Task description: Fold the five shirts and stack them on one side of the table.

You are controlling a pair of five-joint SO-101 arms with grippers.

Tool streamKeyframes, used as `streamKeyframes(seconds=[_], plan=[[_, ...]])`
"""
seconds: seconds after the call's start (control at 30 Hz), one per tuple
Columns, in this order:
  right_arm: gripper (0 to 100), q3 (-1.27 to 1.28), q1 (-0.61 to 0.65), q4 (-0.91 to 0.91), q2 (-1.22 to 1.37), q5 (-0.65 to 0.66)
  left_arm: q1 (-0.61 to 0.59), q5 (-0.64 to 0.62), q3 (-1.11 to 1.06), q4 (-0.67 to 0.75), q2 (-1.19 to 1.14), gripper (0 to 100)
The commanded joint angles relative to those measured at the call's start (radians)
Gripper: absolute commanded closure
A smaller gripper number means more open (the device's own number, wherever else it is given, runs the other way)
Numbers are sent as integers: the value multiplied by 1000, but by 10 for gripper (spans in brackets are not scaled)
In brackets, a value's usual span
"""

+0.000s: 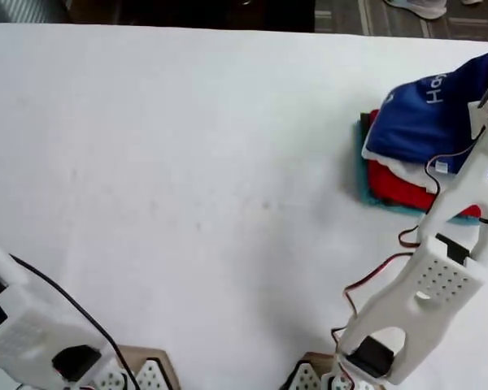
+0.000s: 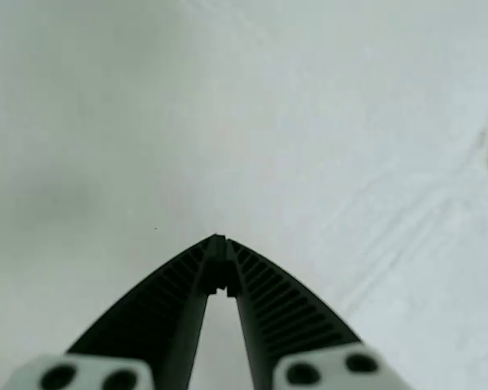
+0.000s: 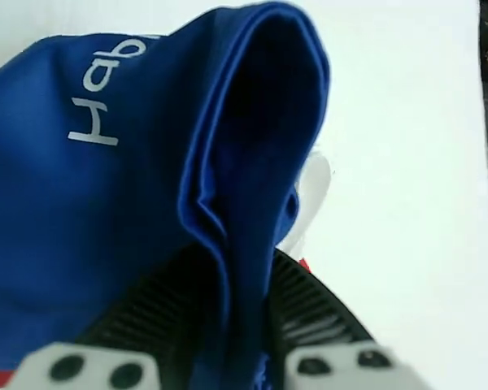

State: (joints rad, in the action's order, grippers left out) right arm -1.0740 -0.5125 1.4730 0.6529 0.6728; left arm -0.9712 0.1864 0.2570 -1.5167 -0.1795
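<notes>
Right gripper (image 3: 240,272) clamps a fold of the blue shirt (image 3: 122,203), apparently to settle it atop the stack (image 1: 393,189), while left gripper (image 2: 218,245) hangs pinched together, empty.

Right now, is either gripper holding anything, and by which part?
The right gripper pinches the blue shirt by a raised fold of its fabric. The left gripper is shut, holding nothing.

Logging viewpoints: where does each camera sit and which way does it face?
High view: overhead, facing down at the table; left arm and right arm show.
Left wrist view: on the wrist, facing the table past the shut left gripper.
Right wrist view: past the right gripper clamping the blue shirt.
Shared: blue shirt, also in the high view.
</notes>
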Motion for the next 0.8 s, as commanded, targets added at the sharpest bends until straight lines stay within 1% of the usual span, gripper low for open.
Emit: streamKeyframes(seconds=[0.0,0.13,0.17,0.23,0.3,0.37,0.4,0.47,0.5,0.53,0.57,0.63,0.77], plan=[[889,-41,-12,-16,21,-3,11,-8,44,-8,57,973],[731,-104,-25,-18,19,-64,11,-8,41,-8,57,973],[708,-141,-27,-15,12,-77,11,-8,41,-8,57,973],[697,-216,-25,-13,-10,-129,11,-8,39,-8,57,973],[710,-276,-15,8,-33,-207,11,-8,39,-8,57,973],[760,-302,30,64,-44,-255,11,-8,39,-6,57,973],[812,-304,54,102,-45,-255,11,-8,41,-6,57,973],[962,-305,107,171,-44,-259,11,-8,41,-6,57,973],[994,-302,124,191,-41,-262,11,-8,42,-6,57,973],[958,-293,134,197,-33,-261,11,-8,42,-6,57,973],[954,-287,139,191,-18,-259,11,-8,44,-6,57,973],[983,-284,133,128,21,-255,8,-6,44,-6,57,973],[978,-279,77,-24,130,-255,3,-2,42,-8,57,973]])
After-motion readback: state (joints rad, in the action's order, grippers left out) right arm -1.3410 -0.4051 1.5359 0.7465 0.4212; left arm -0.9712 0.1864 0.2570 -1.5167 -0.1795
